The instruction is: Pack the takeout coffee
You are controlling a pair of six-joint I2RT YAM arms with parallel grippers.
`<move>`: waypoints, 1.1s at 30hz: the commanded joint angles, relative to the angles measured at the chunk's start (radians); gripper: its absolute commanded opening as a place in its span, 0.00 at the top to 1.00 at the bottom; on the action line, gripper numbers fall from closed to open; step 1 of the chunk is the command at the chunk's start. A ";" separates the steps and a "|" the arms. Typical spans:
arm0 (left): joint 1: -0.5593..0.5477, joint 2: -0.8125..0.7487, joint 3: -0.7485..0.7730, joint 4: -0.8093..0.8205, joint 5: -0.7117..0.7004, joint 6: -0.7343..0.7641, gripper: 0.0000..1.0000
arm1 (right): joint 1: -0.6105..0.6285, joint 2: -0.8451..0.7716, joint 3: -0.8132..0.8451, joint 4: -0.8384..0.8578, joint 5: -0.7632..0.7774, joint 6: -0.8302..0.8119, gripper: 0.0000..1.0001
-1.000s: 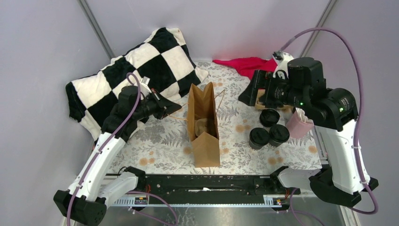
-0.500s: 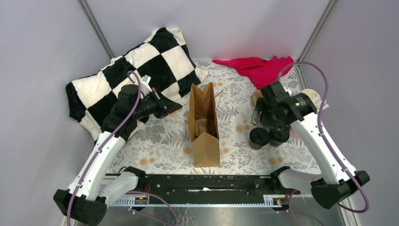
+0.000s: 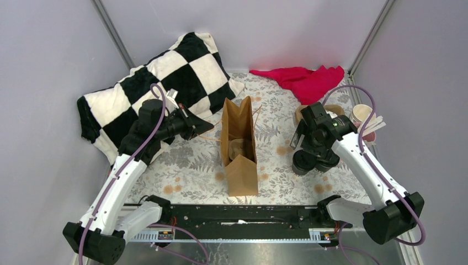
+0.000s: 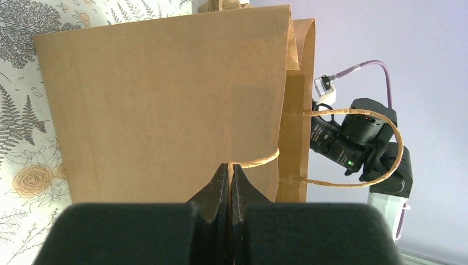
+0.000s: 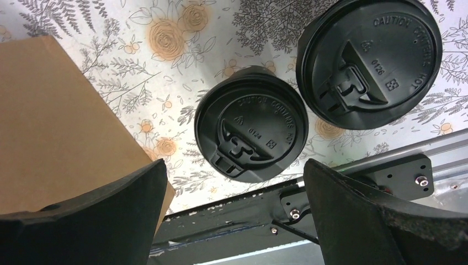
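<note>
I'm hovering the spread right pincer over a coffee cup, risking clipping its neighbour, while the left pincer is clamping the bag handle.

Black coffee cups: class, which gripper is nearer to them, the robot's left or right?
Right. The right gripper hangs open just above the coffee cups; the left gripper is beyond the brown paper bag, shut on its handle.

TABLE: floral cover | CENTRE: brown paper bag, upright | RIGHT OF BAG: two black-lidded coffee cups, side by side | FAR LEFT: checkered cushion | FAR RIGHT: red cloth
</note>
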 commanded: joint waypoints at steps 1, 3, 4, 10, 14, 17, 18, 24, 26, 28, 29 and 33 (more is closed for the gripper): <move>0.003 -0.009 0.031 0.015 0.023 0.016 1.00 | -0.028 -0.027 -0.038 0.041 0.034 -0.042 0.00; 0.003 -0.007 0.026 0.015 0.028 0.017 1.00 | -0.034 -0.026 -0.061 0.053 0.017 -0.058 0.00; 0.003 -0.008 0.023 0.014 0.029 0.017 1.00 | -0.038 -0.024 -0.079 0.058 0.011 -0.062 0.00; 0.003 -0.003 0.030 0.015 0.028 0.017 1.00 | -0.052 -0.038 -0.131 0.098 0.000 -0.081 0.00; 0.003 -0.002 0.028 0.015 0.026 0.014 1.00 | -0.058 -0.043 -0.148 0.115 0.004 -0.102 0.00; 0.003 -0.004 0.028 0.014 0.025 0.013 1.00 | -0.062 -0.052 -0.168 0.140 -0.006 -0.121 0.00; 0.003 -0.004 0.028 0.015 0.025 0.013 1.00 | -0.062 -0.053 -0.173 0.149 -0.013 -0.124 0.01; 0.003 -0.001 0.028 0.015 0.026 0.012 1.00 | -0.063 -0.047 -0.173 0.167 -0.035 -0.147 0.00; 0.004 -0.002 0.027 0.014 0.024 0.012 1.00 | -0.064 -0.046 -0.171 0.172 -0.034 -0.152 0.00; 0.003 -0.004 0.024 0.015 0.024 0.009 1.00 | -0.064 -0.044 -0.170 0.170 -0.030 -0.151 0.01; 0.003 -0.004 0.023 0.014 0.023 0.009 1.00 | -0.064 -0.042 -0.170 0.168 -0.028 -0.147 0.01; 0.003 -0.007 0.021 0.015 0.022 0.007 1.00 | -0.064 -0.044 -0.173 0.156 -0.013 -0.141 0.05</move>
